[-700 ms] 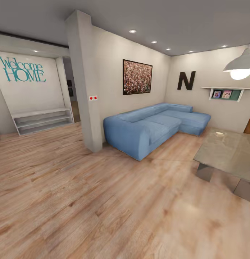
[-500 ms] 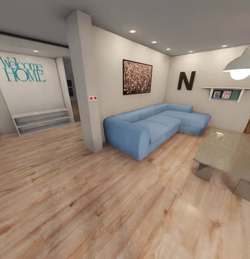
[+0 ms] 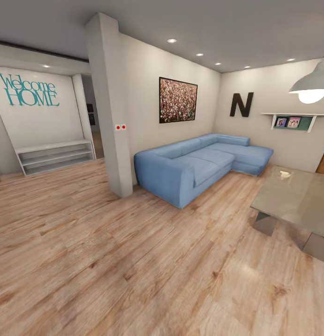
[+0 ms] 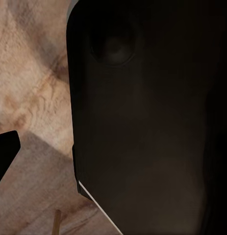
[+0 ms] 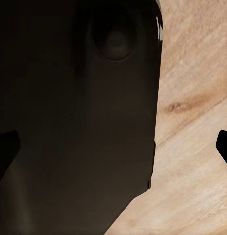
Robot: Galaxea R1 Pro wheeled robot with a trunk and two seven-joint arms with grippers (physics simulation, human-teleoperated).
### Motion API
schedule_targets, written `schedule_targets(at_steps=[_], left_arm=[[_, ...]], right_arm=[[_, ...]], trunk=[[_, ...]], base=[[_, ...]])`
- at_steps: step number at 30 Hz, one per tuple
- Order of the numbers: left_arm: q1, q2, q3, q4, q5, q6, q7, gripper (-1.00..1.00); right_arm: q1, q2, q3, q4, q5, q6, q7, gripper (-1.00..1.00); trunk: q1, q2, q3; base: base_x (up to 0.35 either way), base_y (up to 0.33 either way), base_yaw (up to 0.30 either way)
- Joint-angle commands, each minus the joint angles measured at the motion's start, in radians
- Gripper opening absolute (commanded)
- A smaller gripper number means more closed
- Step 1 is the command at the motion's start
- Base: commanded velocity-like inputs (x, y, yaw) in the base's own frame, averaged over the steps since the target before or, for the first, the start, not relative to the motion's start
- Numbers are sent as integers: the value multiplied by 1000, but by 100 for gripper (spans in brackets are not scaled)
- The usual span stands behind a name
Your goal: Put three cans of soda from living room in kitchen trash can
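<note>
we stand in the living room (image 3: pixel 180 233), on its wood plank floor (image 3: pixel 110 261). the blue corner sofa (image 3: pixel 199 163) sits against the far walls, and the glass-topped table (image 3: pixel 297 198) is cut off at the right edge; a small pale spot on its top is too faint to name. we cannot make out any soda can from here. a white pillar (image 3: pixel 108 107) hides part of the doorway behind it. teal letters on the left wall read "welcome home" (image 3: pixel 29 89), above low white shelves (image 3: pixel 57 156). a dark "n" (image 3: pixel 241 104) hangs near a framed picture (image 3: pixel 178 100). a pendant lamp (image 3: pixel 312 86) is cropped at the right. in both wrist views a dark body blocks most of the floor; only a black tip of the left hand (image 4: pixel 5 154) shows, so we cannot tell whether it is open or closed, but both tips of the right hand show, wide apart.
</note>
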Motion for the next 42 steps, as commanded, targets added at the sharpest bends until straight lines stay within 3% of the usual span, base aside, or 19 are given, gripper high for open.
schedule_targets(at_steps=[1,9,21,24,25,30,31,34,39,40,42], left_arm=[[0,0,0,0,0,0,0,100],[0,0,0,0,0,0,0,100],[-68,16,0,-68,2,33,-5,100],[-70,16,2,-85,3,49,-6,100],[-70,16,2,-670,3,67,-6,100],[-70,17,1,-922,4,101,-6,100],[-70,17,1,-922,4,101,-6,100],[-71,17,2,-1018,4,110,-6,100],[-70,17,0,-1084,4,106,-8,100],[-67,18,-1,-1168,4,104,-8,100],[-63,18,-1,-1234,4,107,-9,100]], right_arm=[[0,0,0,0,0,0,0,100],[0,0,0,0,0,0,0,100],[-31,-68,-1,-68,6,-67,15,100],[-32,-74,-1,-85,6,-84,30,100],[-32,-74,-1,-468,6,-258,31,100],[-33,-75,-5,-673,4,-256,67,100],[-33,-75,-5,-673,4,-256,67,100],[-32,-72,-5,-801,4,-222,75,100],[-27,-72,-5,-939,1,-178,81,100],[-23,-70,-4,-1042,1,-162,83,100],[-21,-69,-5,-1098,0,-157,83,100]], trunk=[[0,0,0],[0,0,0],[0,0,0],[0,0,0],[0,0,0],[0,0,0],[0,0,0],[0,0,0],[0,0,0],[0,0,0],[0,0,0]], base=[[0,0,0],[0,0,0],[0,0,0],[0,0,0],[0,0,0],[0,0,0],[0,0,0],[0,0,0],[0,0,0],[0,0,0],[0,0,0]])
